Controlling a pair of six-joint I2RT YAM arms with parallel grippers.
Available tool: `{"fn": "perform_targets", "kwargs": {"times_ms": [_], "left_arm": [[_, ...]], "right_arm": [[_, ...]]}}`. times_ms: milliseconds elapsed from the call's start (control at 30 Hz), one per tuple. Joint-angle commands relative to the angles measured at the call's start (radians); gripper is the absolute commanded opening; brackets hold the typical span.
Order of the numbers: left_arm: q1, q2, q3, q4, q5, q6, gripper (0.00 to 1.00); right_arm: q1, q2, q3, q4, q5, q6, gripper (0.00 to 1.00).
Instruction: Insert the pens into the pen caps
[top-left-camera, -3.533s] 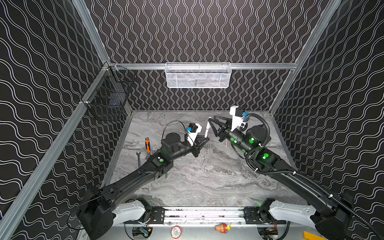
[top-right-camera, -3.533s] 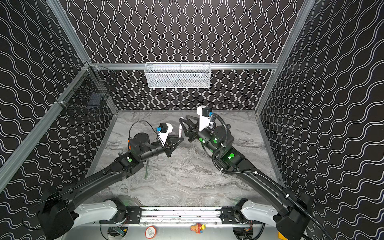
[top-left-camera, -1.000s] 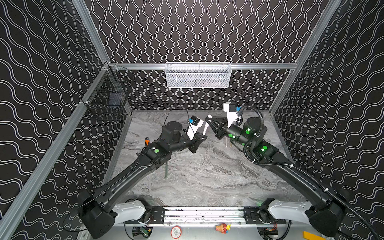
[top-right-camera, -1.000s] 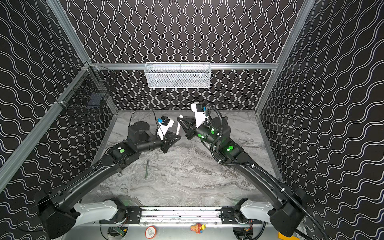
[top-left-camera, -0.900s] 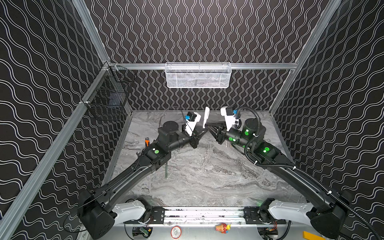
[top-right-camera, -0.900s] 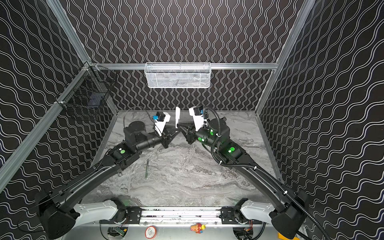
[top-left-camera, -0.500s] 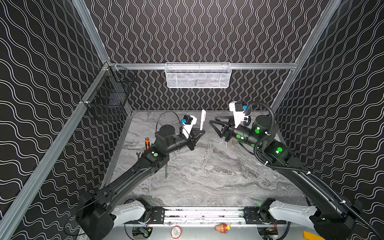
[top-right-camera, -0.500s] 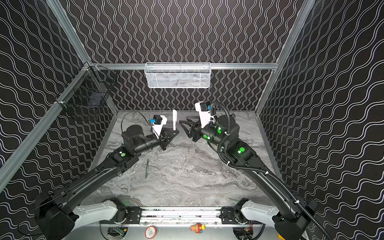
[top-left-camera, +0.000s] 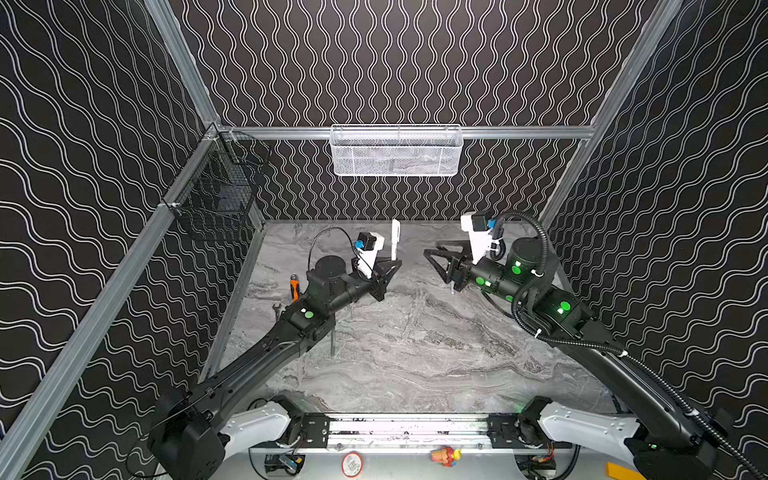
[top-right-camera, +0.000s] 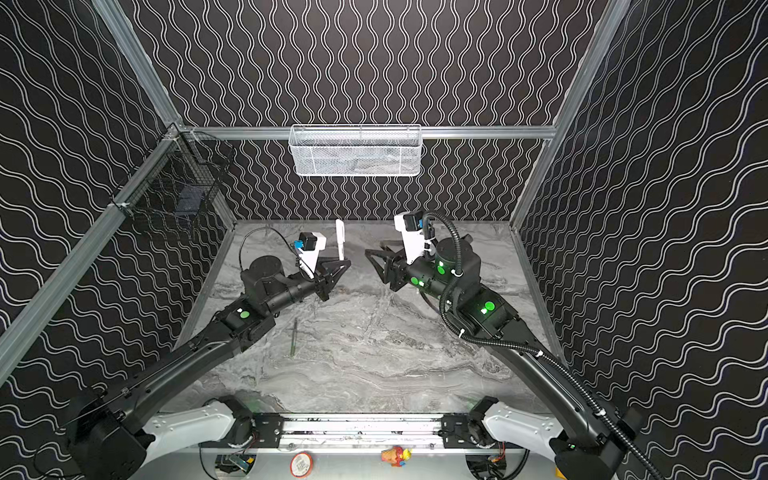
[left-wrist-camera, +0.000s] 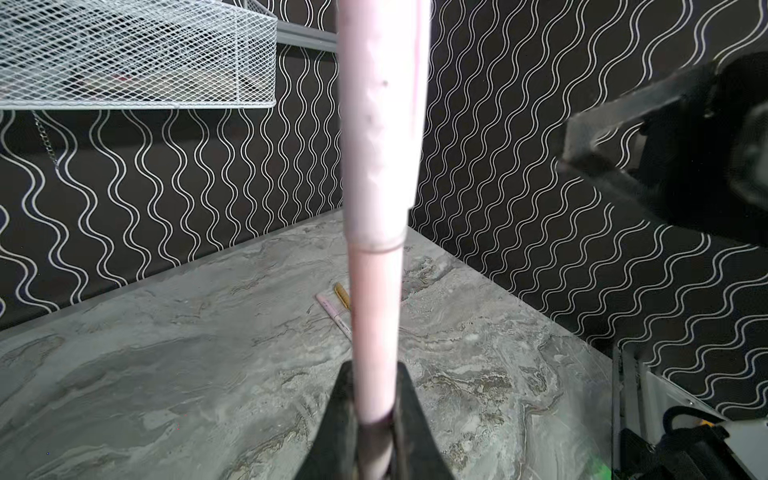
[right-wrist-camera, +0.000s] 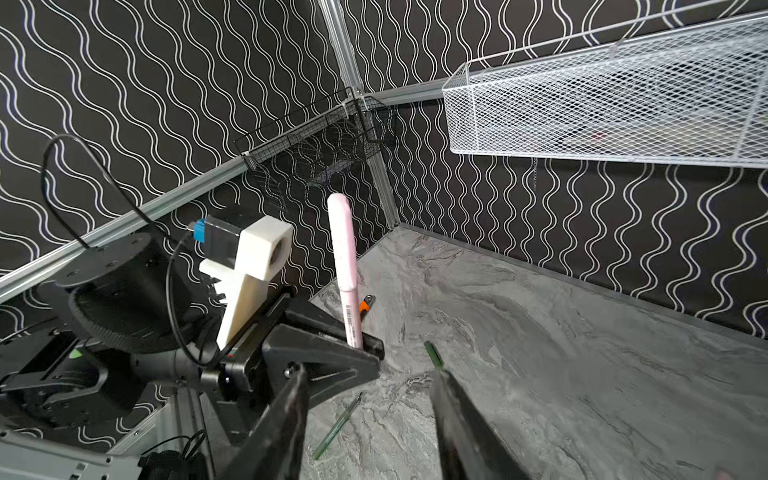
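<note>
My left gripper (top-left-camera: 392, 264) (top-right-camera: 343, 263) is shut on a pale pink pen (left-wrist-camera: 376, 316), which stands upright with a pale pink cap (left-wrist-camera: 380, 124) seated on its upper end. The right wrist view shows this capped pen (right-wrist-camera: 347, 282) rising from the left gripper (right-wrist-camera: 368, 345). My right gripper (top-left-camera: 432, 254) (right-wrist-camera: 370, 415) hangs open and empty a short way to the pen's right. A dark green pen (top-left-camera: 332, 345) (right-wrist-camera: 336, 428) lies on the table below the left arm. A short dark green piece (right-wrist-camera: 434, 355), seemingly a cap, shows past one right finger. A second pink pen (left-wrist-camera: 332, 313) and a tan pen (left-wrist-camera: 342, 295) lie together further off.
An orange-handled tool (top-left-camera: 294, 286) lies near the left wall. A white mesh basket (top-left-camera: 395, 151) hangs on the back wall and a black wire basket (top-left-camera: 216, 199) on the left wall. The marble table (top-left-camera: 415, 365) is walled on three sides.
The right gripper, shut at the pen's top a second ago, has opened and drawn back to the right. The left gripper keeps the capped pen upright and has shifted slightly left.
</note>
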Motion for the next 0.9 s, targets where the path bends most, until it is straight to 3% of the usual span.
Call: {"fn": "perform_targets", "kwargs": {"times_ms": [0,467,867], "left_arm": [[0.003,0.007,-0.004,0.051,-0.004,-0.035,0.0],[0.003,0.011,-0.01,0.089,0.05,-0.059,0.0],[0.002,0.013,-0.008,0.095,0.079,-0.061,0.0]], "right_arm": [[0.002,0.007,-0.006,0.053,0.016,-0.001,0.49],[0.002,0.1,0.044,0.068,-0.048,0.008,0.48],[0.003,0.22,0.107,0.091,-0.204,0.034,0.36]]}}
